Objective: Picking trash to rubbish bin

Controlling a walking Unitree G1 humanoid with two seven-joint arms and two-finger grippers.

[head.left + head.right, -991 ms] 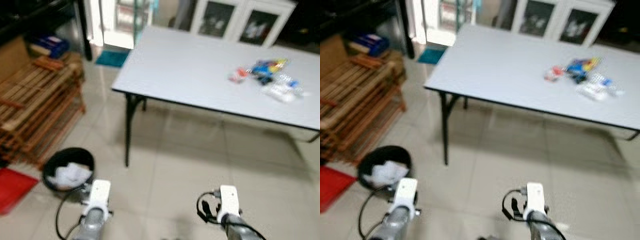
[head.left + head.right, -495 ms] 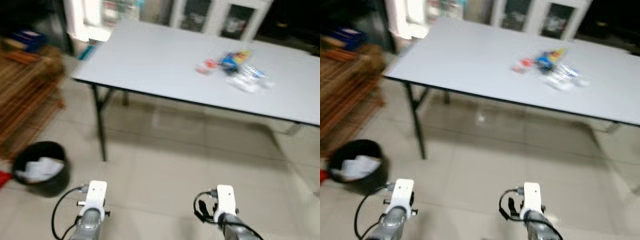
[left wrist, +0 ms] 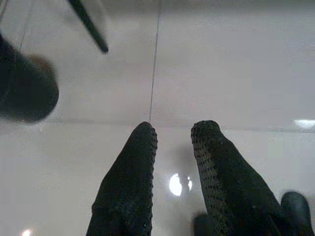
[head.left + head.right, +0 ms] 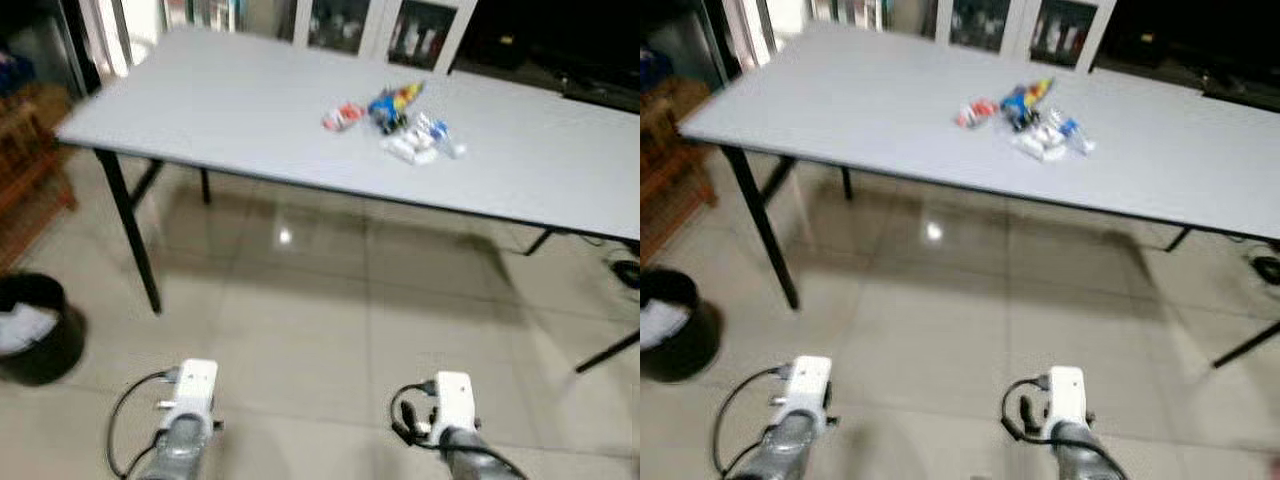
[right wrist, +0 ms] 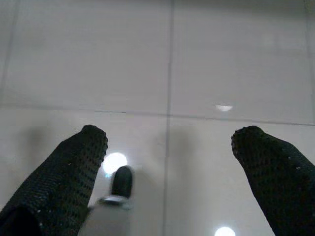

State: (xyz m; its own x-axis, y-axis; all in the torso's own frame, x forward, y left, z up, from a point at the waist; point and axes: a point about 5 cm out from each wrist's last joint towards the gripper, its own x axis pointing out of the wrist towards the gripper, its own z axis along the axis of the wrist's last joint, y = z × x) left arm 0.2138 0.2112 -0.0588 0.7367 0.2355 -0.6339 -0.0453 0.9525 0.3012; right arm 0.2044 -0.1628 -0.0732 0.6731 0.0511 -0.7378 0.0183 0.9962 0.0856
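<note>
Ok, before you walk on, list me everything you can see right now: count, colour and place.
Long grey folding table: one, grey top on black legs, ahead across the view.
Pile of mixed wrappers and packets: one cluster, red, blue, yellow and white, on the tabletop near its middle.
Round black rubbish bin: one, black with white trash inside, on the floor at far left.
Glass-door cabinets: white frames, behind the table.
Wooden rack: brown, left edge.
Tiled floor: beige, glossy.
Left hand: black fingers slightly apart, over the floor.
Right hand: black fingers wide apart, over the floor.

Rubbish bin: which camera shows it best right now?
The left eye view: the black rubbish bin stands on the floor at far left, white trash inside. The right eye view crops it more at the edge; the left wrist view gives a dark blur.
</note>
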